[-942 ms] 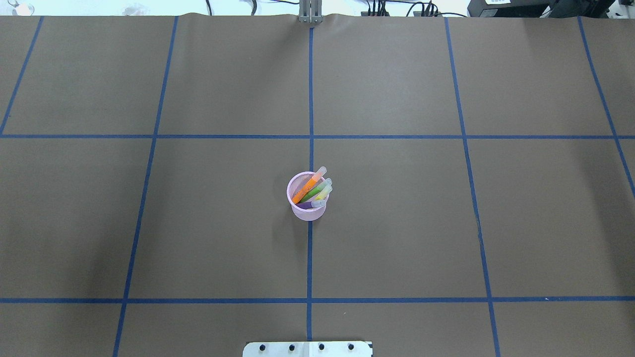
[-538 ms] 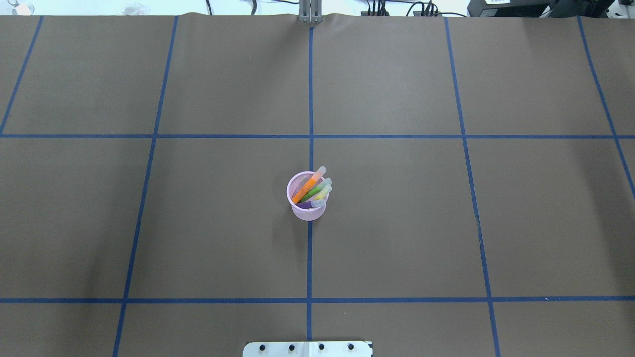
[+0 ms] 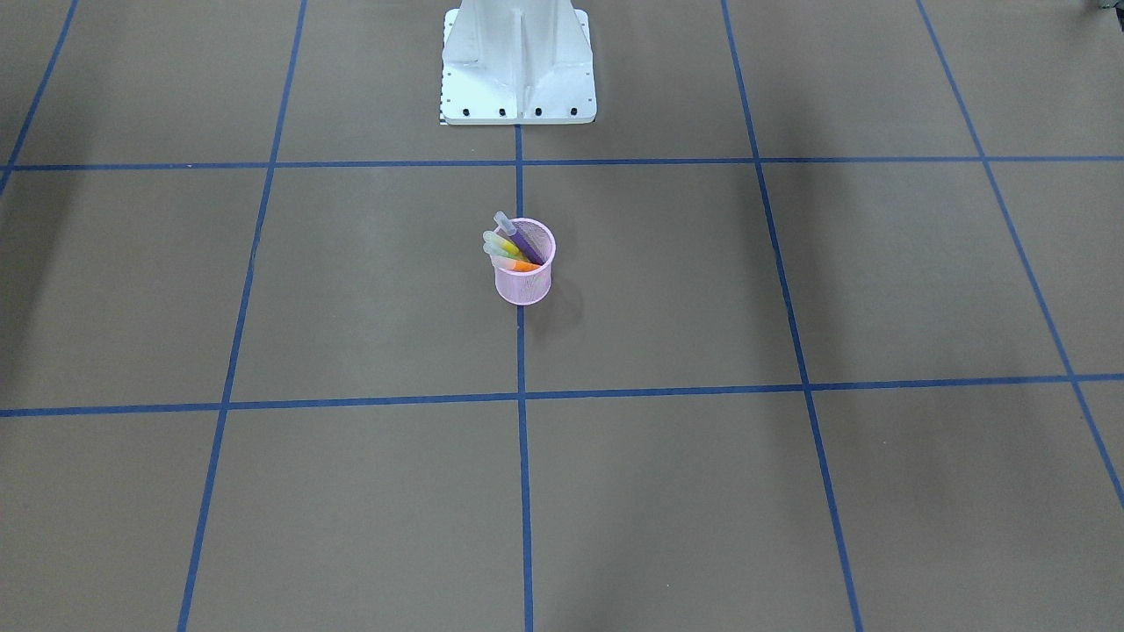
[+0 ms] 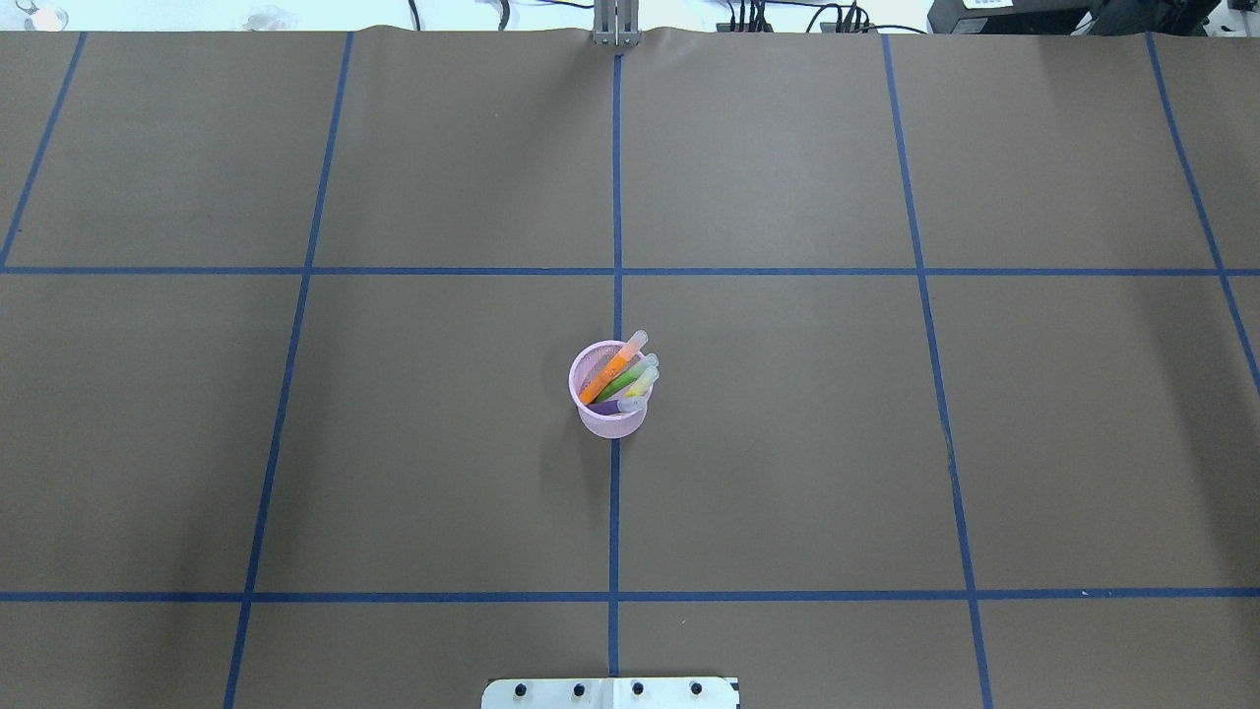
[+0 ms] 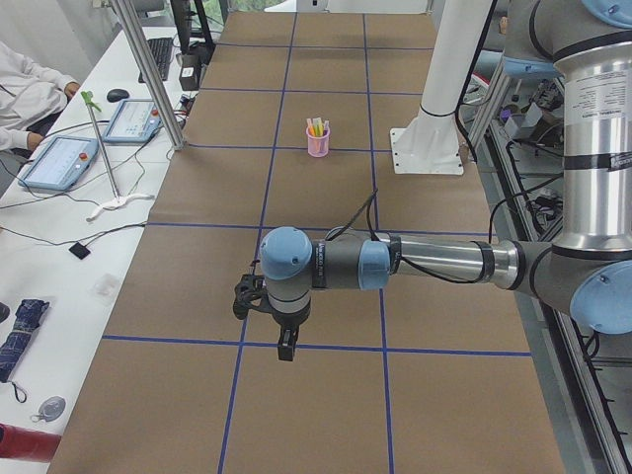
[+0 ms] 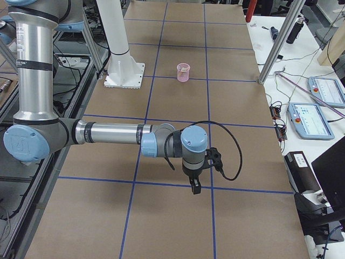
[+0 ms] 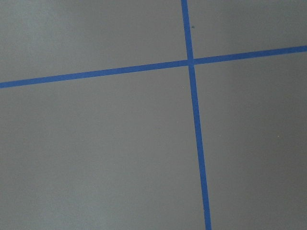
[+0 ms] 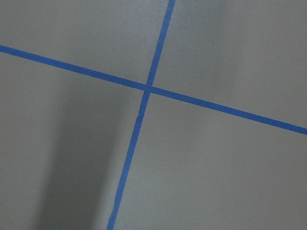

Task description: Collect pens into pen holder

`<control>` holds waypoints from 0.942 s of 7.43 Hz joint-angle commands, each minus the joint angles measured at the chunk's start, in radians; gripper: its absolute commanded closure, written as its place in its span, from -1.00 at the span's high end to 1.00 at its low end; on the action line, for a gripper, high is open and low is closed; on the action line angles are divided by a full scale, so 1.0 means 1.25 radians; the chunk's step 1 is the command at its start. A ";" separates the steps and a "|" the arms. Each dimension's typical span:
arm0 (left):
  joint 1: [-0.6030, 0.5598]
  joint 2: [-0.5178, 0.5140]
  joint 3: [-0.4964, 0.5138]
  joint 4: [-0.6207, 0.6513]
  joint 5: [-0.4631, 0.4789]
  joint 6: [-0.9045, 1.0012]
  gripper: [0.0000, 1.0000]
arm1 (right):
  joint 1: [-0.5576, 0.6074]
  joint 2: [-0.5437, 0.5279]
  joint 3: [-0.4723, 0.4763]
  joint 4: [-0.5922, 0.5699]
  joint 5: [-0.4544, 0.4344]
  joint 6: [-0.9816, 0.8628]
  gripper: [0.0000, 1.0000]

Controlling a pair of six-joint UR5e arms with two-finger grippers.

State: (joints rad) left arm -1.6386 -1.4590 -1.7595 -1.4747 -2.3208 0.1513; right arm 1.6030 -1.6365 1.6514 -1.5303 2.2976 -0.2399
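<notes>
The pink mesh pen holder (image 4: 611,419) stands upright at the table's middle on a blue tape line. All the pens lean in it, caps up: orange (image 4: 612,370), green (image 4: 620,384), yellow (image 4: 640,385) and purple (image 4: 604,406). The holder also shows in the front view (image 3: 523,284), the left side view (image 5: 318,146) and the right side view (image 6: 183,74). My left gripper (image 5: 286,347) hangs over bare table far from the holder, and so does my right gripper (image 6: 194,186). Both show only in the side views, so I cannot tell whether they are open or shut.
The robot's white base (image 3: 518,66) stands behind the holder. Brown paper with blue tape lines (image 4: 616,197) covers the table. Both wrist views show only paper and tape crossings. A side bench holds tablets (image 5: 59,158) and cables, with a person's arm (image 5: 25,89) beside them.
</notes>
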 commanded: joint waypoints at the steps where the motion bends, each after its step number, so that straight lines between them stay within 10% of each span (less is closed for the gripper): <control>1: 0.001 0.004 0.013 -0.007 0.000 -0.004 1.00 | 0.000 -0.005 -0.007 0.000 0.001 -0.001 1.00; 7: 0.001 0.021 0.000 -0.019 0.002 0.003 1.00 | -0.001 -0.005 0.013 0.001 0.003 0.005 1.00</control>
State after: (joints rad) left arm -1.6362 -1.4356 -1.7590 -1.4962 -2.3203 0.1555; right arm 1.6022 -1.6509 1.6625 -1.5292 2.2950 -0.2412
